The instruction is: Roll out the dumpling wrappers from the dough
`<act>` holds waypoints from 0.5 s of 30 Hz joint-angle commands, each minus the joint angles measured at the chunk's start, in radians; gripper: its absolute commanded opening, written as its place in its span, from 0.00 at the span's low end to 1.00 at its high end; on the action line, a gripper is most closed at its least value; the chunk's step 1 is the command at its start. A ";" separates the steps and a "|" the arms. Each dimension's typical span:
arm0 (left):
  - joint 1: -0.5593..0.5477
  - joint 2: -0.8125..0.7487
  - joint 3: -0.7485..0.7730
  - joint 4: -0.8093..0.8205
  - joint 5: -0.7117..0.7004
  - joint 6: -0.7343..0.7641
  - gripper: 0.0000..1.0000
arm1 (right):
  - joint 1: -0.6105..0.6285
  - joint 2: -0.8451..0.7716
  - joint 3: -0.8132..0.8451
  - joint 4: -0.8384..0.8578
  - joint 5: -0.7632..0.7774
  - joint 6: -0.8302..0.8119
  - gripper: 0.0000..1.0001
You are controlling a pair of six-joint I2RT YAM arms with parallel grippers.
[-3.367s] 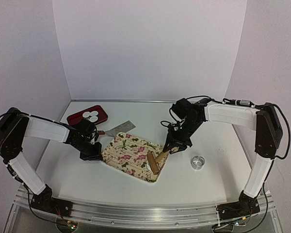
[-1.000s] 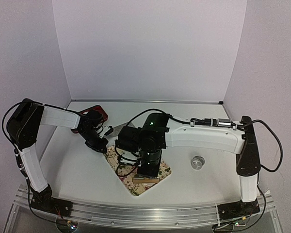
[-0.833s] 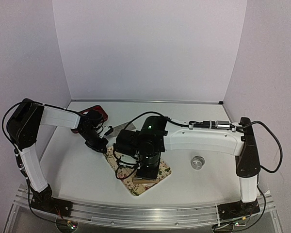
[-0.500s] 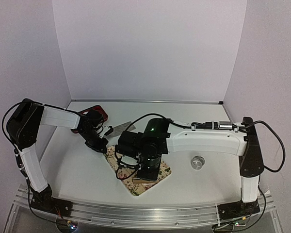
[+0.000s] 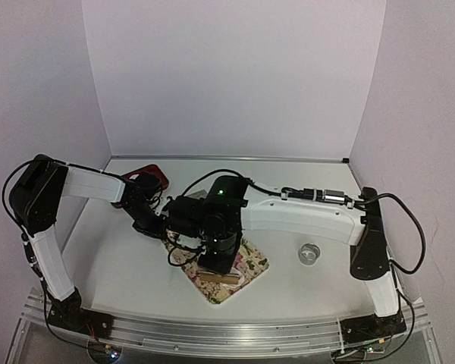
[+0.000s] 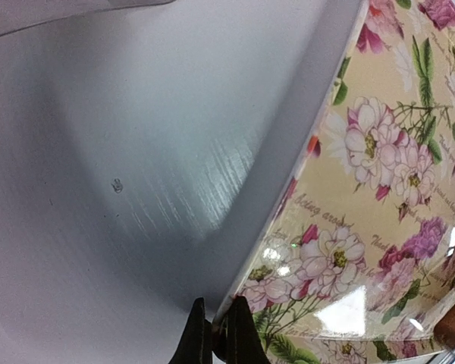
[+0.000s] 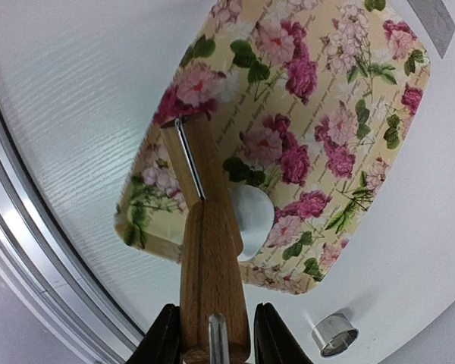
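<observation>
While the left gripper (image 6: 216, 341) is pinched shut on the left edge of the floral mat (image 7: 326, 114), the right arm reaches across from the right, over the mat in the middle of the white table (image 7: 76, 98). The right gripper (image 7: 210, 334) points down and is clamped around a wooden rolling pin (image 7: 205, 250), one finger on each side of the wood. The pin lies on the near half of the mat. The dough (image 7: 252, 218), a small soft white lump, sits on the mat right against the pin and partly under it; from above, the arm hides only part of it. A small metal ring (image 7: 335, 334) stands on the table to the right of the mat, apart from it. A red tray (image 5: 155, 171) shows at the far left, mostly behind the left arm.
</observation>
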 commanded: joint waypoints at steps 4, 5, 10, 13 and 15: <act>-0.003 -0.083 -0.153 -0.019 -0.061 -0.251 0.00 | -0.013 -0.048 0.161 -0.187 0.081 0.148 0.00; -0.004 -0.091 -0.166 -0.015 -0.061 -0.262 0.00 | -0.013 -0.064 0.145 -0.200 0.089 0.162 0.00; -0.003 -0.125 -0.210 -0.005 -0.071 -0.318 0.00 | -0.061 -0.148 0.036 -0.201 0.059 0.271 0.00; -0.003 -0.159 -0.241 0.008 -0.085 -0.369 0.00 | -0.156 -0.220 -0.063 -0.084 -0.076 0.341 0.00; -0.003 -0.189 -0.266 0.021 -0.092 -0.414 0.00 | -0.220 -0.285 -0.166 0.020 -0.210 0.382 0.00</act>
